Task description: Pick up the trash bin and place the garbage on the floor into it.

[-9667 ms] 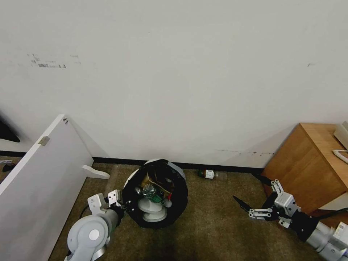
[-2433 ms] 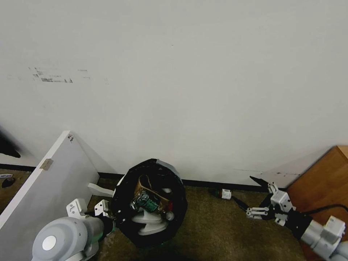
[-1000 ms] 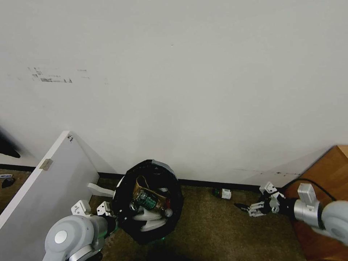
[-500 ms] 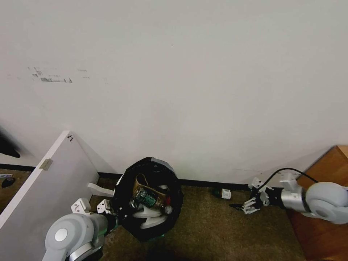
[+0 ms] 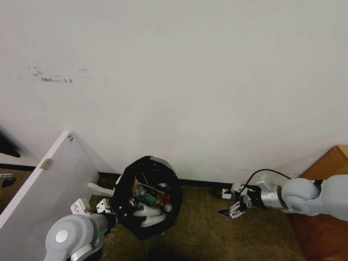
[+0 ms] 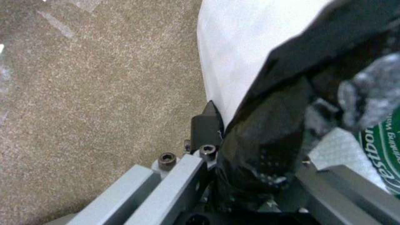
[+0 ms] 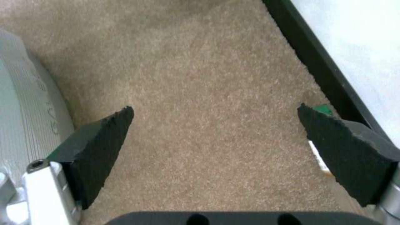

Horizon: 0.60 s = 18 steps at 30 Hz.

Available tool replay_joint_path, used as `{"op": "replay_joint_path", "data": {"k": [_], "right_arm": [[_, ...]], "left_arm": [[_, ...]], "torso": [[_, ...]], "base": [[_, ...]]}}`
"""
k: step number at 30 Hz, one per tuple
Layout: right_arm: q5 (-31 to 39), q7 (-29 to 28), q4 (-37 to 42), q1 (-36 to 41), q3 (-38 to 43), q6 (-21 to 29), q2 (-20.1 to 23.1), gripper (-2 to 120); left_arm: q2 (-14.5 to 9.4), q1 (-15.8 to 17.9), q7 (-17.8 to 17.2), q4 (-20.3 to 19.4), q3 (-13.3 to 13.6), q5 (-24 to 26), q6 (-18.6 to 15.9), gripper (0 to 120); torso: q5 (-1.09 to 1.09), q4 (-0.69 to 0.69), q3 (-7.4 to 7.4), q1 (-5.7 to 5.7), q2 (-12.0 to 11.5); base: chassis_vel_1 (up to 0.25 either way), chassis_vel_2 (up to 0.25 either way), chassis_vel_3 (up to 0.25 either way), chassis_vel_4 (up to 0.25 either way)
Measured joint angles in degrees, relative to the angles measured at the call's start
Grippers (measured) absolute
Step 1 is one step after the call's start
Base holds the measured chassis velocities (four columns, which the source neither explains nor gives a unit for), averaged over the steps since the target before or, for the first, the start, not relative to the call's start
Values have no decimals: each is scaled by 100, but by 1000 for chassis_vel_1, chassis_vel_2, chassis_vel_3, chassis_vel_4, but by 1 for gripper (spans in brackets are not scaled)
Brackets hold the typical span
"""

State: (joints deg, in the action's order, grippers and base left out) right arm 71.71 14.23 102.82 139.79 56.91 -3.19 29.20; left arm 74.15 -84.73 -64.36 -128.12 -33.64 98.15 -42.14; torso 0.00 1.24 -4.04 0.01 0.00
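Observation:
My left gripper (image 5: 108, 216) is shut on the rim of the trash bin (image 5: 146, 197), a white bin lined with a black bag, held tilted over the floor (image 5: 203, 232). Inside lie garbage items: a green-labelled bottle (image 5: 145, 197), a brown paper bag (image 5: 139, 181) and white slippers (image 5: 148, 215). In the left wrist view the gripper (image 6: 250, 147) pinches the black bag over the white bin wall (image 6: 242, 47). My right gripper (image 5: 225, 202) stands open low over the carpet, right by another bottle (image 5: 222, 194) at the baseboard. Its pads (image 7: 96, 150) have bare carpet between them; a green-and-white bit of the bottle (image 7: 323, 109) peeks out behind one pad.
A white board (image 5: 40, 192) leans against the wall at the left, with a white curved piece (image 5: 99, 189) at its foot. A wooden cabinet (image 5: 326, 170) stands at the right. A black baseboard (image 7: 321, 72) runs along the white wall. A pale ribbed surface (image 7: 25, 109) borders the right wrist view.
My right arm has swung left and lowered, bringing the open gripper up to the bottle by the baseboard. The left gripper and the bin have barely moved.

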Motion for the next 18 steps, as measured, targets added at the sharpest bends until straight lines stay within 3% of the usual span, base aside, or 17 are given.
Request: {"op": "replay_joint_path", "data": {"k": [18], "right_arm": [[-6, 144, -656, 377, 182, -68, 349, 100]], "left_arm": [[78, -55, 189, -4, -16, -215, 0, 0]], "torso": [[0, -2, 0, 0, 0]], "base": [[0, 0, 0, 0]]}}
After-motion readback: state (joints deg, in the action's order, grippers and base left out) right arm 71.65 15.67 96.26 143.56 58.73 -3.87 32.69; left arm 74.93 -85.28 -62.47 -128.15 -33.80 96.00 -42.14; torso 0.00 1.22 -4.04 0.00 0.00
